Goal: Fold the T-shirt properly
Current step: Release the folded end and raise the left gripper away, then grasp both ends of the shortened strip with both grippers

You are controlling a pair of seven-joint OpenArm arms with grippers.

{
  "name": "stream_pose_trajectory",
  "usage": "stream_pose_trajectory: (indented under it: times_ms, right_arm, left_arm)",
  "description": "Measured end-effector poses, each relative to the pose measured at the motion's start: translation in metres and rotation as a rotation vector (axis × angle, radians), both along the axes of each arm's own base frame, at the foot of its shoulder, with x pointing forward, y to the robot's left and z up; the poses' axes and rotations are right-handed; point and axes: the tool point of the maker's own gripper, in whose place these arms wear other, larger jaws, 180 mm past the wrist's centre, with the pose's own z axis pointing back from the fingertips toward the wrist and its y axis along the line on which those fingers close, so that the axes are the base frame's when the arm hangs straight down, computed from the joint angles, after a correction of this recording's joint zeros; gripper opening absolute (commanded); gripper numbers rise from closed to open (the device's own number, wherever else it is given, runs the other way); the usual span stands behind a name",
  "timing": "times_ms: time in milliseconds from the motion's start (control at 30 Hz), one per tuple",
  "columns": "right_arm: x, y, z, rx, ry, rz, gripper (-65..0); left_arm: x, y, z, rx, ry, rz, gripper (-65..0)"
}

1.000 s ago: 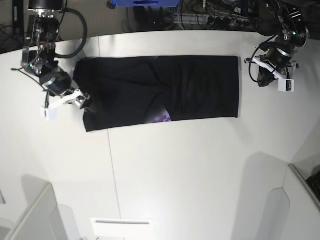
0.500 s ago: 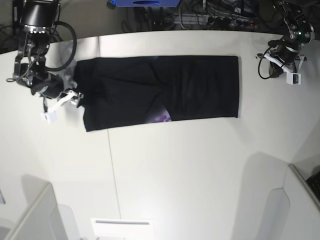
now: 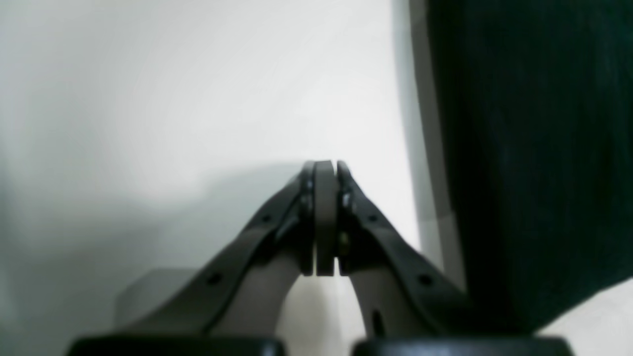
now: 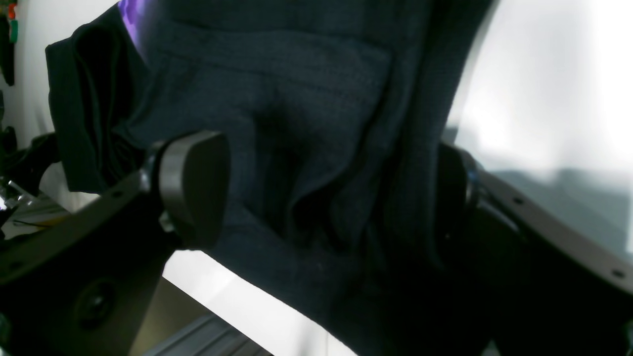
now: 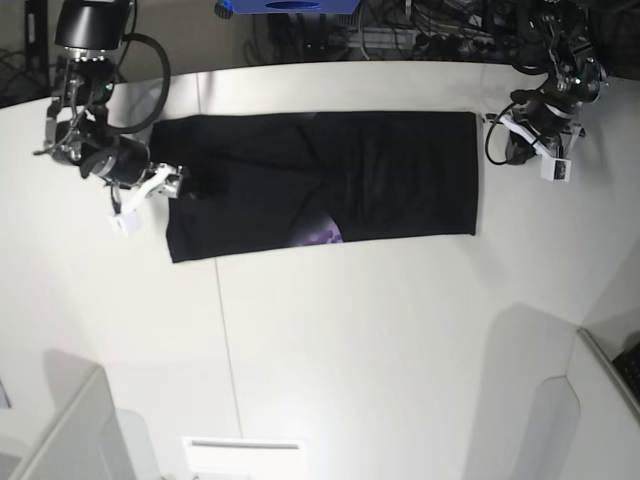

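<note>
Two pincers newly nearer the T-shirt (image 5: 320, 180): right (image 5: 190, 187) spread above cloth, left (image 5: 508, 150) pressed together.

Base view: high overhead, facing straight down on the table (image 5: 380, 330), taking in both arms and the whole shirt (image 5: 320, 185). Left wrist view: mounted behind the left gripper (image 3: 325, 170), looking along its fingers, above the table (image 3: 173, 89), shirt (image 3: 534, 148) edge at right. Right wrist view: likewise behind the right gripper (image 4: 321, 188), hovering above the shirt (image 4: 306, 123). Shared across all 3: shirt and tabletop.
</note>
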Motion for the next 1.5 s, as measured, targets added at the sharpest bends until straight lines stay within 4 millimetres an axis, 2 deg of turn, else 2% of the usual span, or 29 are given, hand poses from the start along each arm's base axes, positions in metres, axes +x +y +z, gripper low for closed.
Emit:
stream_pose_trajectory:
  times_ms: [67, 200, 267, 600, 767, 933, 1067, 1167, 1400, 1500]
  right_arm:
    - [0.0, 0.002, 0.0, 0.006, -0.001, -0.002, -11.6]
    - [0.001, 0.004, 0.0, 0.009, -0.003, -0.003, -11.6]
    - [0.001, 0.004, 0.0, 0.012, -0.003, -0.003, -13.5]
    - [0.009, 0.003, -0.012, 0.069, 0.027, -0.049, -33.3]
    - [0.006, 0.006, -0.016, 0.053, 0.045, -0.022, -44.9]
    - [0.004, 0.024, -0.019, 0.059, 0.057, 0.038, -50.9]
    - [0.004, 0.024, -0.02, 0.055, 0.067, 0.04, -65.0]
    - [0.005, 0.021, -0.02, 0.046, 0.073, 0.041, -65.0]
    - [0.013, 0.001, -0.016, -0.014, 0.128, -0.03, -65.0]
    - [0.017, 0.0, -0.008, -0.059, 0.121, -0.027, -65.0]
  left_arm:
    - [0.001, -0.007, -0.001, -0.022, -0.006, -0.001, -65.0]
    - [0.002, -0.006, 0.0, -0.017, -0.007, -0.004, -65.0]
    - [0.004, -0.005, 0.001, -0.015, -0.009, -0.003, -65.0]
    - [0.004, -0.006, 0.0, -0.014, -0.006, -0.006, -65.0]
    - [0.01, -0.034, -0.003, -0.047, -0.013, -0.08, -65.0]
    - [0.013, -0.042, -0.006, -0.058, -0.01, -0.065, -65.0]
    - [0.014, -0.047, -0.006, -0.062, -0.013, -0.07, -65.0]
    - [0.014, -0.047, -0.006, -0.062, -0.014, -0.073, -65.0]
    - [0.014, -0.047, -0.006, -0.06, -0.011, -0.077, -65.0]
    - [0.015, -0.061, -0.007, -0.07, -0.01, -0.113, -65.0]
